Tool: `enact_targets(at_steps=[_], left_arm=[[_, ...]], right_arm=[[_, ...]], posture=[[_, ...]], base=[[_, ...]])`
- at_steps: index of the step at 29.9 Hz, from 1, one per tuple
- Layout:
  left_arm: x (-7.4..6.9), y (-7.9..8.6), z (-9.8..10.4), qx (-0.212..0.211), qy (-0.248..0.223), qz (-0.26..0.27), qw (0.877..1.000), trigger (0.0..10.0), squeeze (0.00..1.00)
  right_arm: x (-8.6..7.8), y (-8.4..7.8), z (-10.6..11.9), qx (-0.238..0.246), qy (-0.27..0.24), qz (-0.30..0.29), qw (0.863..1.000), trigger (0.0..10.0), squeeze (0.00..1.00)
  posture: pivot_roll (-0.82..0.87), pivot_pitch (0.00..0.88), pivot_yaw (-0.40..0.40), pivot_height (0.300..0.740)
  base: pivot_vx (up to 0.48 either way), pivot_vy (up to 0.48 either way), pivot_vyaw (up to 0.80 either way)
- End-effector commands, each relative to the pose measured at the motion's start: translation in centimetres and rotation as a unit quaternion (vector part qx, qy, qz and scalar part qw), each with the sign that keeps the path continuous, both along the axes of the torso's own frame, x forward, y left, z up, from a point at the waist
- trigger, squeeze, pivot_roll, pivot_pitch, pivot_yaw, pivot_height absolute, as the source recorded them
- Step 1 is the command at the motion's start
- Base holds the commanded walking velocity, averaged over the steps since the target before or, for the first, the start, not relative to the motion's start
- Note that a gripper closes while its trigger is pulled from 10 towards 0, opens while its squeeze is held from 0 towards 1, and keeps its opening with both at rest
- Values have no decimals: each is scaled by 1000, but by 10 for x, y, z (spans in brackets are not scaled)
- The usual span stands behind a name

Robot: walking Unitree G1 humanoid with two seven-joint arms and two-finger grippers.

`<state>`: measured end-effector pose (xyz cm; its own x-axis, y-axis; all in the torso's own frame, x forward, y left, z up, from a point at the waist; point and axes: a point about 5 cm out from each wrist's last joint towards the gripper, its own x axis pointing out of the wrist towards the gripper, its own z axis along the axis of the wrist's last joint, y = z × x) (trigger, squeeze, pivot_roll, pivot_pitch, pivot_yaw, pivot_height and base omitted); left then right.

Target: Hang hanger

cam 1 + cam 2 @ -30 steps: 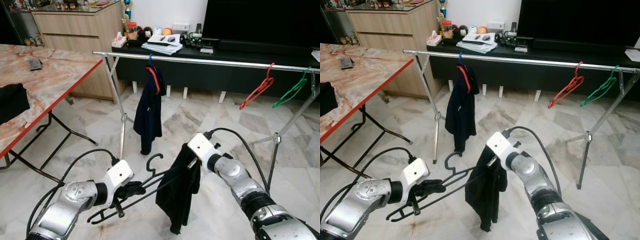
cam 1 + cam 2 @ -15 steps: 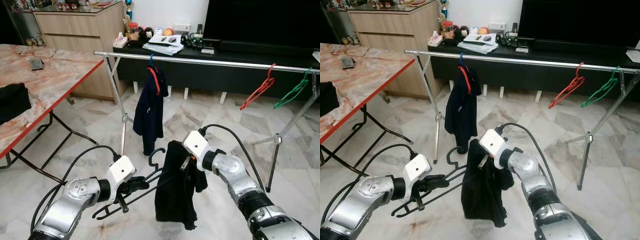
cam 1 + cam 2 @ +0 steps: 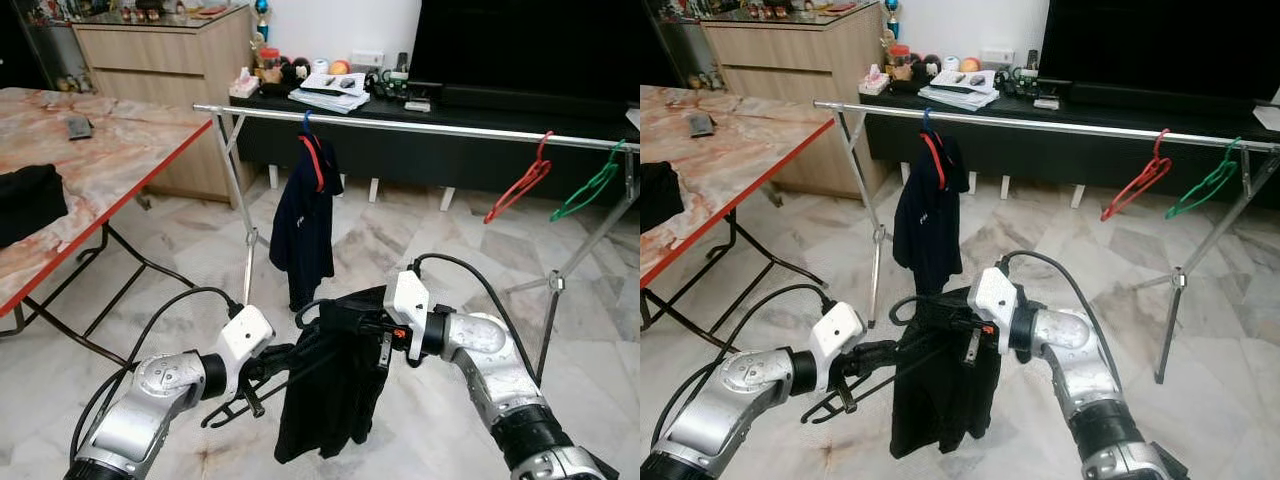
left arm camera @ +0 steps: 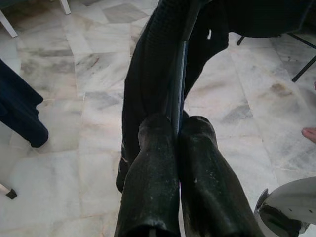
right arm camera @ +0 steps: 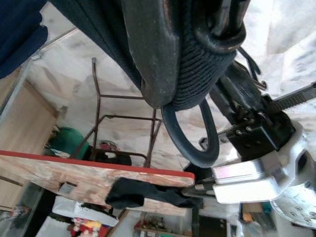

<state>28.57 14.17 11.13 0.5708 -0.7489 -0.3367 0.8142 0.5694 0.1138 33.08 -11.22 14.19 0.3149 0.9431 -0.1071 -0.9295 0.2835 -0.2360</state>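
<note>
My left gripper point(image 3: 268, 365) is shut on the upper arm of a black hanger point(image 3: 232, 405), held low over the floor. In the left wrist view its fingers point(image 4: 153, 168) pinch the thin arm point(image 4: 177, 98), with dark cloth hanging just beyond. A black garment point(image 3: 325, 400) drapes over the hanger and hangs down from it. My right gripper point(image 3: 365, 322) is shut on the garment's top edge beside the hanger's hook point(image 3: 303, 312). That hook point(image 5: 192, 133) also curls under the gripped fabric in the right wrist view. The metal clothes rail point(image 3: 440, 128) runs across behind, well above both grippers.
On the rail hang a navy garment point(image 3: 305, 215) on a blue hanger, an empty red hanger point(image 3: 518, 185) and a green one point(image 3: 588, 185). A red-edged marble table point(image 3: 100, 160) with a black cloth point(image 3: 28, 200) stands at left. A low TV cabinet point(image 3: 330, 110) lies behind the rail.
My right gripper has carried the black garment leftward and over the hanger, whose left end still sticks out. The left gripper has lifted the hanger slightly.
</note>
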Motion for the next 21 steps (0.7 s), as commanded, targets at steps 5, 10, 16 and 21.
enact_targets(at_steps=[5,10,16,21], left_arm=[[6,1,8,-11,-17,11,1000,10000,0],[3,1,6,-10,-12,4,1000,10000,0],[1,-1,6,-13,-5,-5,1000,10000,0],[-5,-2,4,-5,14,-32,999,10000,0]], right_arm=[[16,-14,2,-65,-50,-91,992,10000,0],[30,-25,4,-118,-94,-181,972,10000,0],[31,-24,4,-120,-110,-188,969,10000,0],[13,1,13,-37,-68,-30,997,10000,0]], posture=[[76,26,-11,740],[75,29,-10,740],[78,29,-9,740],[78,30,-6,740]], base=[[0,0,0],[0,0,0],[0,0,0],[0,0,0]])
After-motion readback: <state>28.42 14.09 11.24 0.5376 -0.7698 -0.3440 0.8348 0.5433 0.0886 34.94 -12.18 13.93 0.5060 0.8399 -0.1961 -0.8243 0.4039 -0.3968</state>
